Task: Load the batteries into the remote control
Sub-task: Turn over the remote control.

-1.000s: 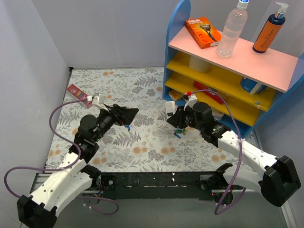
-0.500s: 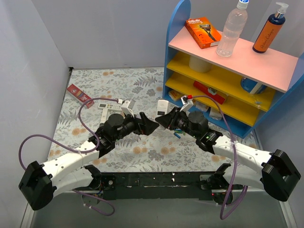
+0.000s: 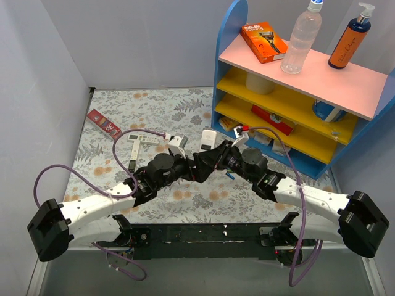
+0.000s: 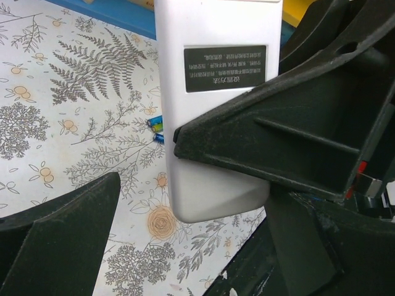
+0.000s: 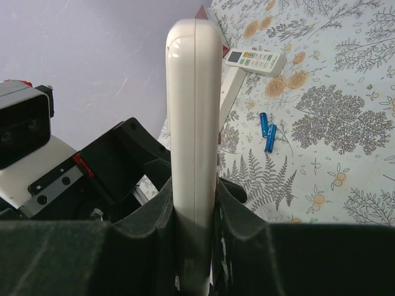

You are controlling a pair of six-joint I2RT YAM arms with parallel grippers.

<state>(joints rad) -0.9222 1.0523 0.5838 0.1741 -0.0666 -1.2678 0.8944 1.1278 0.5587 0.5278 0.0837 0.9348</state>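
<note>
Floral table (image 3: pixel 154 111), mid: right pincer (image 5: pixel 194 206) clamped on remote control (image 4: pixel 216 123), long axis sticking straight out. Its free end sits clear of left pincer (image 3: pixel 192 166) jaws, wide apart. Batteries (image 5: pixel 266 129) lie on table just below, untouched.

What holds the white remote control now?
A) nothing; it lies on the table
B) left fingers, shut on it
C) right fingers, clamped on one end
C: the right wrist view shows the remote control pinched between the right fingers; the left fingers stand wide open.
</note>
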